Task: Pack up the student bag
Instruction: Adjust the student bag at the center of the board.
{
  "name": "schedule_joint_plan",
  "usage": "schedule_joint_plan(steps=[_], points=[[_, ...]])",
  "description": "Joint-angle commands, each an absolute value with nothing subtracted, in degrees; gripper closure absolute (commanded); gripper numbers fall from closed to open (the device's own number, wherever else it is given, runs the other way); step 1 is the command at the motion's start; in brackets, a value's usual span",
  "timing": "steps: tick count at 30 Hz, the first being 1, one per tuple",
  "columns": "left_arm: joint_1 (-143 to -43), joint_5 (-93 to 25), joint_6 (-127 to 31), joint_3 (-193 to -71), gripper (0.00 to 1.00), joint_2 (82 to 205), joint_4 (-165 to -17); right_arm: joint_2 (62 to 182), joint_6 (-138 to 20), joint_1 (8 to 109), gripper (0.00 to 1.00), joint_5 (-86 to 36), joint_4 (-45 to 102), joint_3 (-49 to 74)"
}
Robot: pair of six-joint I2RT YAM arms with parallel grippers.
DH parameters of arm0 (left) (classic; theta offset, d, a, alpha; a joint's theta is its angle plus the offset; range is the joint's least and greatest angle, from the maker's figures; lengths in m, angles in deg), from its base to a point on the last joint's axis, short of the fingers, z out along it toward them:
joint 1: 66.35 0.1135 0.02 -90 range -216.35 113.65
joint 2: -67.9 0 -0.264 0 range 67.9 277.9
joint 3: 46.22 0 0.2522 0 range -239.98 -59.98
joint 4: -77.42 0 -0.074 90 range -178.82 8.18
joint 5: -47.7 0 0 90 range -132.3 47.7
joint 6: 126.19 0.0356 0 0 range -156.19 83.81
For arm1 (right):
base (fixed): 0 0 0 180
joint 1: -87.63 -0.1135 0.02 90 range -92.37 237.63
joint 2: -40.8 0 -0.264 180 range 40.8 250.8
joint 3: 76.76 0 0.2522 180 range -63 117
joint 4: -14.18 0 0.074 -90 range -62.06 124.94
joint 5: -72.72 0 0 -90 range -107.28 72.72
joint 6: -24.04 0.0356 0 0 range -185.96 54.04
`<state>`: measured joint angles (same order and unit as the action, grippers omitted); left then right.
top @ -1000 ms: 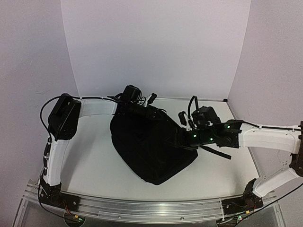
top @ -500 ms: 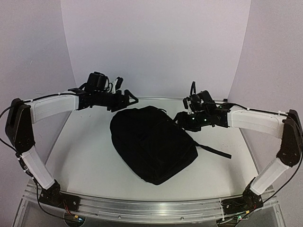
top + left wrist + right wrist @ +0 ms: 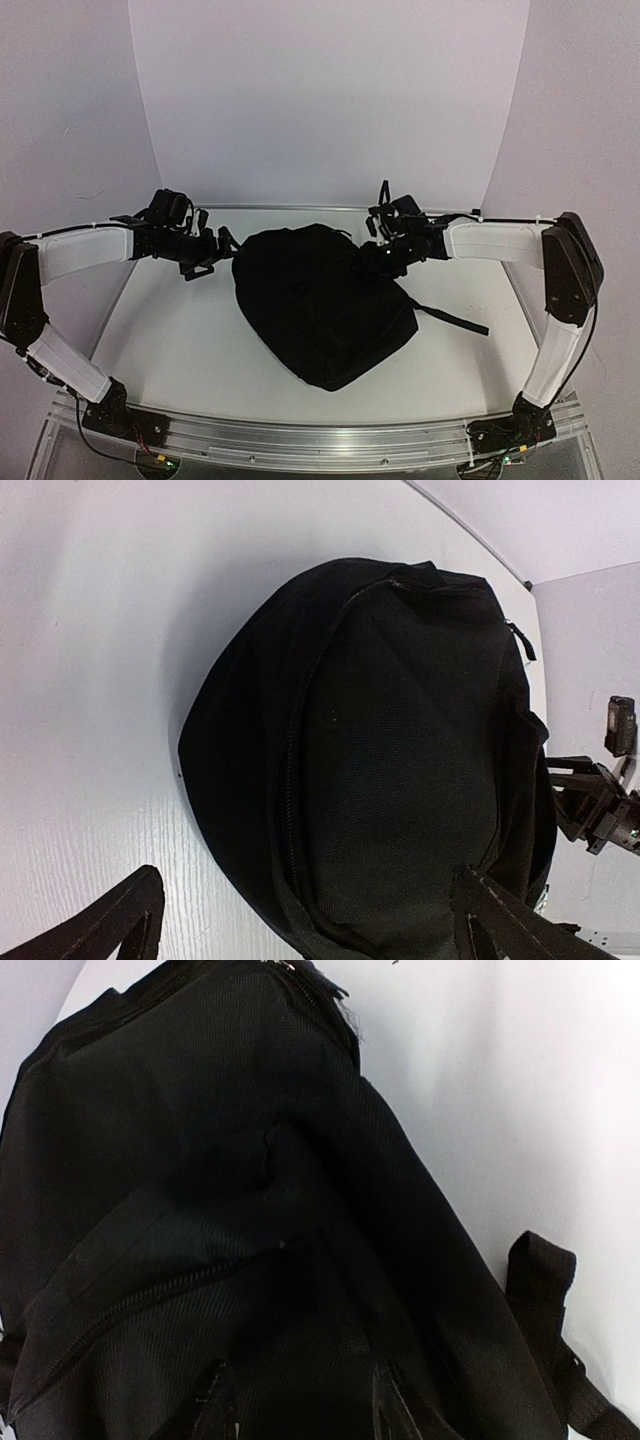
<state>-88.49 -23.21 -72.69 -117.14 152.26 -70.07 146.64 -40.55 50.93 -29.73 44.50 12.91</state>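
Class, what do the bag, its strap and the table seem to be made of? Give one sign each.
Bag: matte black woven fabric, likely nylon; fine weave, soft creases.
Strap: probably flat black webbing; it lies limp.
Table: smooth, white and hard-looking; material unclear.

student bag [image 3: 320,310]: matt black woven cloth, fine ribbed texture. strap [image 3: 455,320]: flat black webbing. table [image 3: 190,340]: smooth white, faint sheen. near rail [image 3: 320,440]: brushed metal. arm shells [image 3: 80,252]: smooth white plastic, joints matt black.
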Motion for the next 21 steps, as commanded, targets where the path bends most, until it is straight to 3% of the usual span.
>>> schedule_joint_plan(steps=[1,7,11,16,21], points=[[-87.27,-22.9,-73.92,-115.44,0.0,151.01,-70.8,148.08,-41.76,51.47,0.57,-29.16,43.28,15.3],[-87.27,-20.67,-74.51,-114.69,0.01,152.76,-73.84,149.26,-42.09,52.83,0.62,-31.6,41.32,14.41],[-87.27,-19.4,-74.91,-114.59,0.13,154.47,-75.15,150.18,-42.48,53.47,0.68,-33.57,39.63,14.01],[-87.27,-17.54,-76.45,-113.92,0.19,156.71,-78.14,151.53,-42.61,54.17,0.78,-35.24,38.62,13.83],[-87.27,-14.39,-77.45,-114.39,0.34,160.13,-81.41,151.11,-42.35,54.32,0.95,-37.51,37.72,13.73]])
